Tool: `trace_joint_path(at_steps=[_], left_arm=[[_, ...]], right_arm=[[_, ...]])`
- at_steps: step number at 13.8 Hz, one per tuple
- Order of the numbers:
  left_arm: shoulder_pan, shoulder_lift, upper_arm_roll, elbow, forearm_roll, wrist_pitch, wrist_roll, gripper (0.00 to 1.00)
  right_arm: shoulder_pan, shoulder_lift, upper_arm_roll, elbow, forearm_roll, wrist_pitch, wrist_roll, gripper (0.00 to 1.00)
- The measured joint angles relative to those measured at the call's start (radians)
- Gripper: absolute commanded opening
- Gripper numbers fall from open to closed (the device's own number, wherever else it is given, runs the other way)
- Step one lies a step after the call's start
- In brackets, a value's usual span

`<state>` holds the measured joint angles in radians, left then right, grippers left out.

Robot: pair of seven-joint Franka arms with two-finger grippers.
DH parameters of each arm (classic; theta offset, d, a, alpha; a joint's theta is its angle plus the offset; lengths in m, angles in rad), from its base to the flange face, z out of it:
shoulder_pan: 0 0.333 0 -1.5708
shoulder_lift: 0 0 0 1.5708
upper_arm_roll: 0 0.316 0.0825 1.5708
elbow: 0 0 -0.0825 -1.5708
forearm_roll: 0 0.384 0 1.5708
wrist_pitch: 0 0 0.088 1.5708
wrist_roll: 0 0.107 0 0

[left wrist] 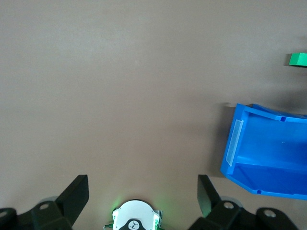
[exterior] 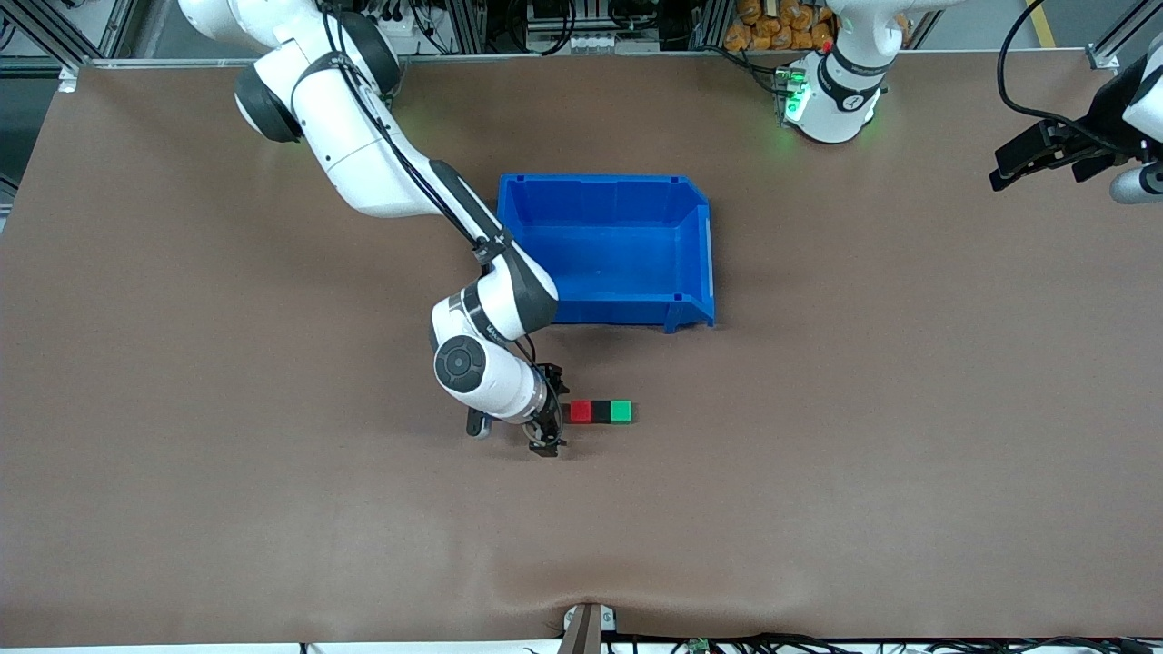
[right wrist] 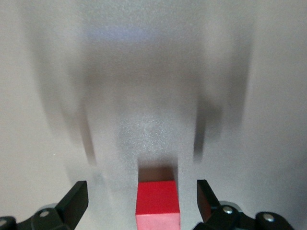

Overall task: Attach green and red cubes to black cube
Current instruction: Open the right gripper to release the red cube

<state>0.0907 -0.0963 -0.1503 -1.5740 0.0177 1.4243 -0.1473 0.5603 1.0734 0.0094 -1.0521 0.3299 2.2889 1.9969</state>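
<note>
The red cube (exterior: 581,411), the black cube (exterior: 601,411) and the green cube (exterior: 621,411) lie touching in one row on the table, the black one in the middle. My right gripper (exterior: 549,411) is open and low at the red end of the row. In the right wrist view the red cube (right wrist: 157,201) sits between the spread fingers (right wrist: 76,196), touching neither; my right gripper (right wrist: 141,190) holds nothing. My left gripper (exterior: 1007,171) waits open and empty over the left arm's end of the table. The left wrist view shows its spread fingers (left wrist: 76,191) and the green cube (left wrist: 298,59).
An empty blue bin (exterior: 600,182) stands farther from the front camera than the cube row, also seen in the left wrist view (left wrist: 268,158). The right arm's forearm overlaps the bin's corner. Brown table surface (exterior: 818,472) surrounds the cubes.
</note>
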Motion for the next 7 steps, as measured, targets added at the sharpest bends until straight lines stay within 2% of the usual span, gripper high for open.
trace_joint_path(at_steps=[7], left_arm=[[0.000,0.000,0.000,0.001,0.000,0.001,0.000,1.00]], right_arm=[[-0.019,-0.004,-0.002,0.009,0.000,-0.011,-0.005,1.00]])
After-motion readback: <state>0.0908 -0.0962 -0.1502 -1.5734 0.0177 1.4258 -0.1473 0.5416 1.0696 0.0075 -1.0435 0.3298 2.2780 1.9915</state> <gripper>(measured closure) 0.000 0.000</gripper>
